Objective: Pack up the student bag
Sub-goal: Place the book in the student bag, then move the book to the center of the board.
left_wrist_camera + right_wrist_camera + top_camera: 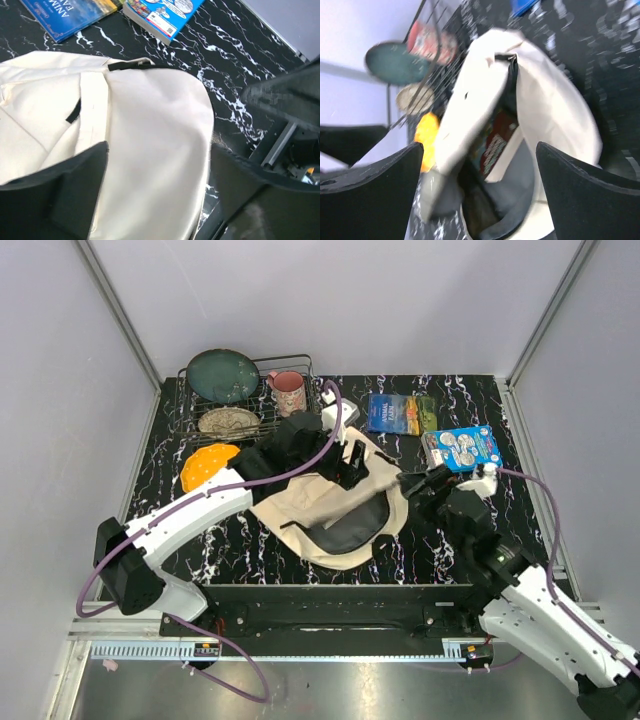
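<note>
The student bag (292, 502) lies mid-table (240, 545), its dark mouth gaping toward the near edge. In the right wrist view, a flat red item with lettering (495, 145) sits inside. At the back left, a wire rack (300, 362) holds a teal plate (222, 375), a pink mug (288, 392) and a speckled dish (229, 421).

We see the left gripper (352, 462) poised over the bag's flap, fingers apart and holding nothing. The right gripper (415, 483) is at the bag's right edge, spread wide and empty.

A blue-and-white book (461, 448) lies just behind the right gripper, and a blue book (398, 413) lies behind the bag. Bare marble runs along the near edge.
</note>
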Action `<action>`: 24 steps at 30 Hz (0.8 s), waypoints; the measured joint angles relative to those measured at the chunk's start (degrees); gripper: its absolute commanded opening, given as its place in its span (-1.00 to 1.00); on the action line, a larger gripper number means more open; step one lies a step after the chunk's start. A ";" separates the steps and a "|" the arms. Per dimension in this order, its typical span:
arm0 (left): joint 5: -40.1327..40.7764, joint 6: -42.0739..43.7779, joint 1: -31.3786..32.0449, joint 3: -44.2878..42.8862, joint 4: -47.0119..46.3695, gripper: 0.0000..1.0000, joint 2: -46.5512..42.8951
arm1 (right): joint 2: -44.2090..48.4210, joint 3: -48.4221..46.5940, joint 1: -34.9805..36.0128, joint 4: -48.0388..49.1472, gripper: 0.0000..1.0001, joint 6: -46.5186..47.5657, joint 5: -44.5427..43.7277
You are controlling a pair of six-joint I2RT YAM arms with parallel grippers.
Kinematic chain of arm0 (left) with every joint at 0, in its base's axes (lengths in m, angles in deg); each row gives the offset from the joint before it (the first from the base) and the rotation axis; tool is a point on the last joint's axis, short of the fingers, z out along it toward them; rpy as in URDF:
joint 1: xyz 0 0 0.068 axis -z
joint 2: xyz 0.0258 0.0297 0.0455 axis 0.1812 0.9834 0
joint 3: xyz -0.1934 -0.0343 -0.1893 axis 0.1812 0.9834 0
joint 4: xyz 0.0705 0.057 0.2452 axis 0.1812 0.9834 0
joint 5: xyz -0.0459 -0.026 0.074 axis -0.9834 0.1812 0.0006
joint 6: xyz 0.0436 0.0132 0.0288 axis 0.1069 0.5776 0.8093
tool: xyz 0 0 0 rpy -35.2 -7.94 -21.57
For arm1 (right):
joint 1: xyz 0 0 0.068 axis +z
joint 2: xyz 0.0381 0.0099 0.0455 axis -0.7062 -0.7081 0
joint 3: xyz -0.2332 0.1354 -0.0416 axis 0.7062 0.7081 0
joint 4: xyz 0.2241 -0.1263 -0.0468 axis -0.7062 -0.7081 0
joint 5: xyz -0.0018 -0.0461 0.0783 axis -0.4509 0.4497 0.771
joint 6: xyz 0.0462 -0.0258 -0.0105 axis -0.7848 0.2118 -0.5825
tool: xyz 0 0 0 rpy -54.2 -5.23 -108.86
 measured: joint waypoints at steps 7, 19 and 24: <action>-4.22 0.55 -0.04 3.85 -2.99 0.98 -5.62 | -10.45 -8.98 -17.70 -14.43 0.99 5.25 -1.75; -5.14 0.87 -0.04 4.81 -6.38 0.98 -10.14 | -51.74 -34.18 -49.55 -14.23 1.00 17.44 18.23; -5.51 0.98 -0.04 5.33 -6.01 0.98 -9.86 | -63.54 -44.65 -52.17 -14.32 0.99 18.47 19.37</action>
